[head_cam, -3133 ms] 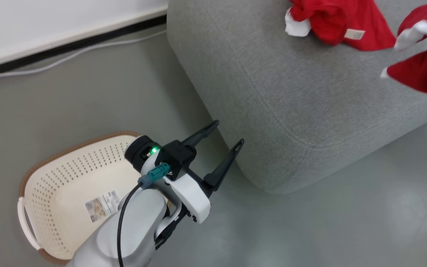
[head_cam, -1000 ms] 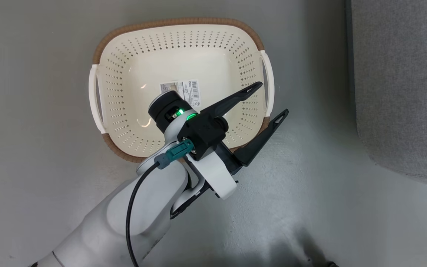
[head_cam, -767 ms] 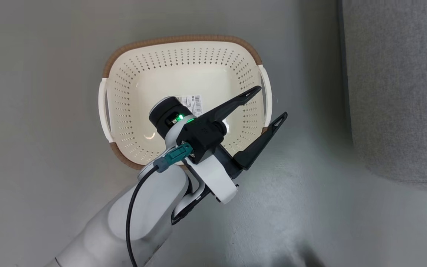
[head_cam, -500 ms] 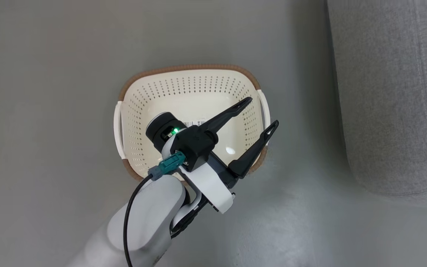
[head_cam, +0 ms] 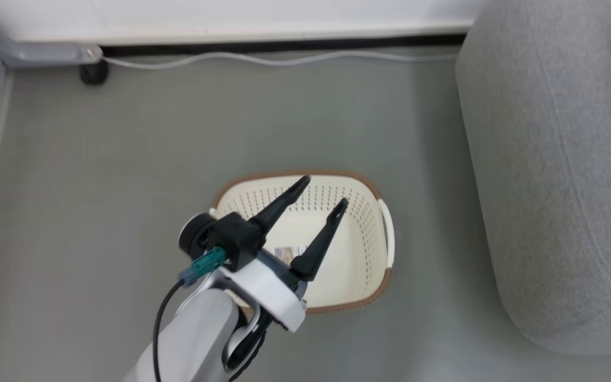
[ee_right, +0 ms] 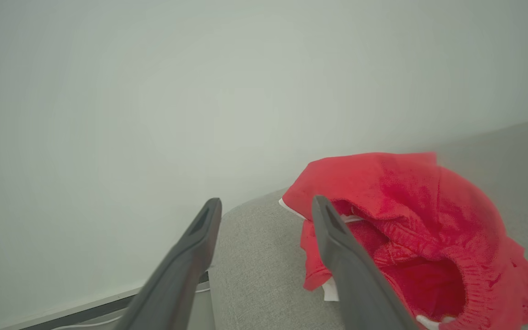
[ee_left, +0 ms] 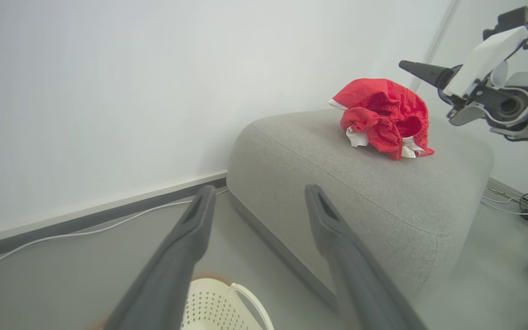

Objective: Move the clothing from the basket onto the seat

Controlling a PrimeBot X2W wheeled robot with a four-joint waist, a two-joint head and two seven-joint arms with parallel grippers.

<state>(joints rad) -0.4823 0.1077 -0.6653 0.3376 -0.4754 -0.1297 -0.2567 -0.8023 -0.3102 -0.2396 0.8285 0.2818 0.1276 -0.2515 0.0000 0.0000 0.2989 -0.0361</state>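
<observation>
The cream basket (head_cam: 367,233) stands on the grey floor beside the grey seat (head_cam: 549,159), with only a barcode sticker (head_cam: 290,251) on its bare floor. My left gripper (head_cam: 324,193) hangs open above the basket, nothing between its fingers. In the left wrist view that gripper (ee_left: 259,192) points toward the seat (ee_left: 360,183), where the red clothing (ee_left: 383,114) lies bunched on top; the basket's rim (ee_left: 245,295) shows below. My right gripper (ee_right: 266,201) is open, close to the clothing (ee_right: 406,220) and above the seat (ee_right: 255,256). It also appears in the left wrist view (ee_left: 424,73).
A white cable (head_cam: 284,59) runs along the dark baseboard at the wall. A small dark wheel (head_cam: 93,71) sits under a grey frame at the back left. Loose cables and gear (ee_left: 525,204) lie on the floor beyond the seat.
The head camera has tilted up, so the wall has come into view and the basket sits lower. My left gripper still points up and to the right in the view, open over the basket.
</observation>
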